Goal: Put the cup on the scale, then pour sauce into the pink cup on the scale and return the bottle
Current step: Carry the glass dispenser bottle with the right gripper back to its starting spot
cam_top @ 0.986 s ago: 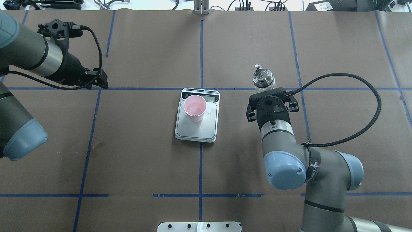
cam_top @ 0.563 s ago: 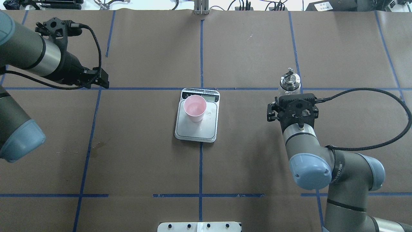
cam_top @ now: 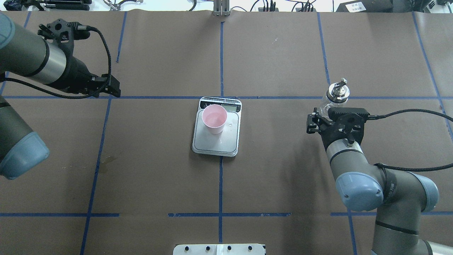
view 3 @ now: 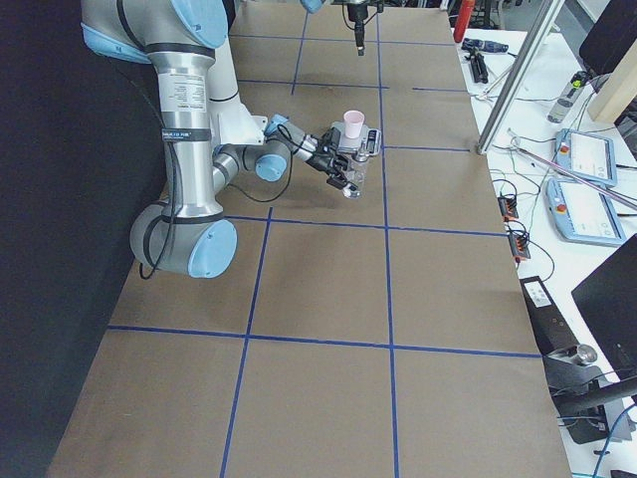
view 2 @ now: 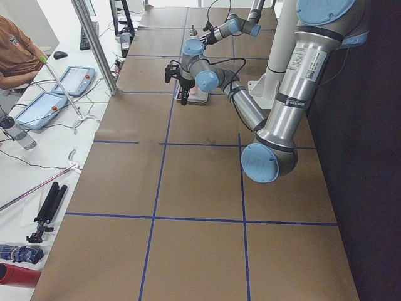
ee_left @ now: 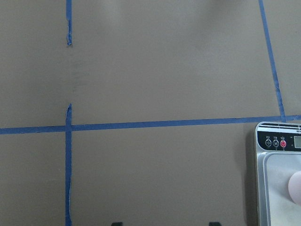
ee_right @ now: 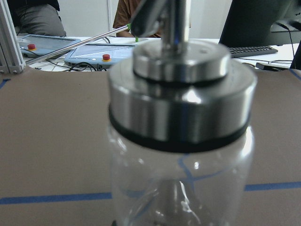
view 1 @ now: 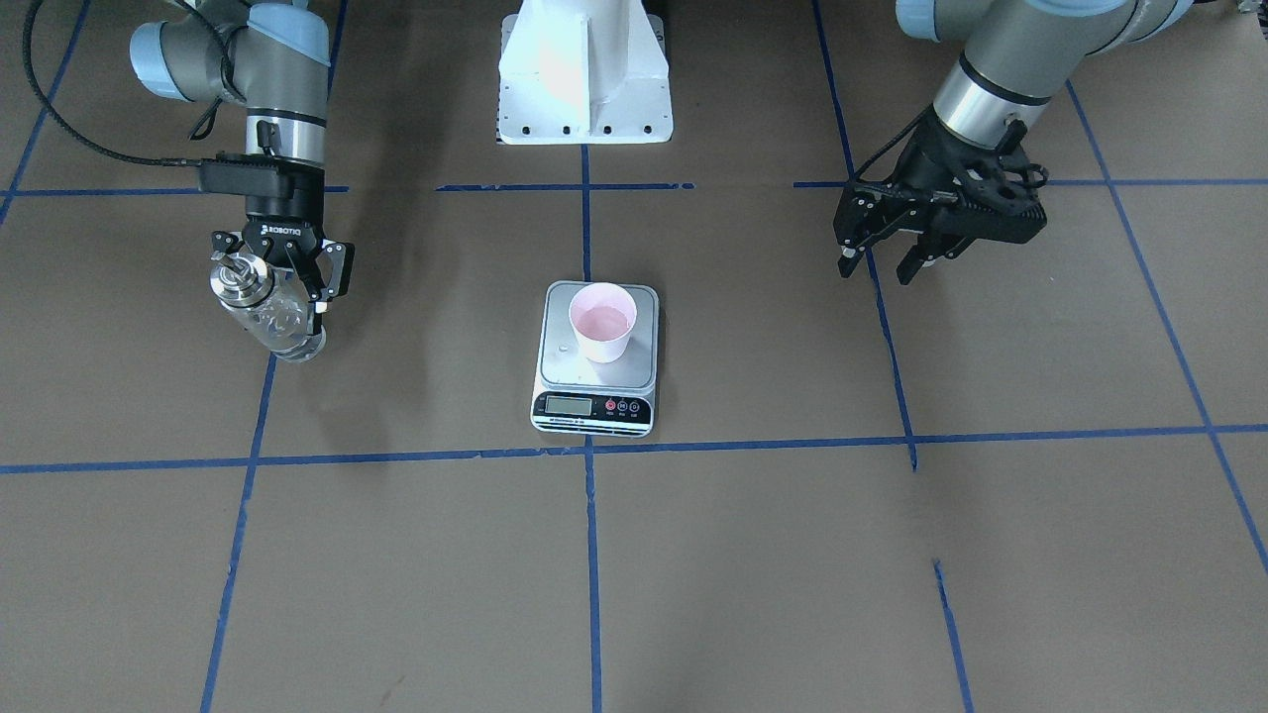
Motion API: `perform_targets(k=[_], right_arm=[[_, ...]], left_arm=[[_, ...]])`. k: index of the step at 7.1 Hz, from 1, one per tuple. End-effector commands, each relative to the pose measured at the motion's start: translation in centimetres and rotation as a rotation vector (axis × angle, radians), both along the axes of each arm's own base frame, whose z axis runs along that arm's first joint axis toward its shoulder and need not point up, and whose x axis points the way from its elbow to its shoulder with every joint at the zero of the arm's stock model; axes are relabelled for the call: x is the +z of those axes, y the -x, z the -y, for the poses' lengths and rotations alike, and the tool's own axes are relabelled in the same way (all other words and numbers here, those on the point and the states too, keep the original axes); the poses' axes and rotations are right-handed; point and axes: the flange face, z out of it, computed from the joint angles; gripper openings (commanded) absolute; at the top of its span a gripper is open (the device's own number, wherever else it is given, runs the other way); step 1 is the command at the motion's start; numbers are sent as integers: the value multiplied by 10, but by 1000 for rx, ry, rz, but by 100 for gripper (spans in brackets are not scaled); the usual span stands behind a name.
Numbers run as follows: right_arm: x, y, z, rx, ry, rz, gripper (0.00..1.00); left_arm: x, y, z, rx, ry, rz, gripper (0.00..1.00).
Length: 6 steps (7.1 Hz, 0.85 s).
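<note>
Presently | right gripper [view 1: 287, 282] gripped the tilted bottle [view 1: 267, 317], well apart from the scale [view 1: 644, 371] | left gripper [view 1: 876, 272] hung, jaws parted, empty | cup [view 1: 601, 322] stood on scale

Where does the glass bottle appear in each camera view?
Front-facing: bottle left of centre, in right end effector.
Overhead: bottle at right, upper middle.
Exterior left: bottle tiny, top centre.
Exterior right: bottle upper centre, near arm's tip.
Left wrist: not in it.
Right wrist: bottle fills the frame.
Shared landmark: the scale, missing only from right wrist view.
</note>
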Motion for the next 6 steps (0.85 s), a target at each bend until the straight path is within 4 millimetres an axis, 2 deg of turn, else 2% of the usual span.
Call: perform_targets(k=[1, 6], right_arm=[[31, 9, 2, 16, 5, 23, 0], [46, 14, 3, 31, -2, -12, 0]], left_arm=[[-2, 0, -1, 1, -3, -3, 76], [-7, 0, -3, 3, -11, -10, 77]])
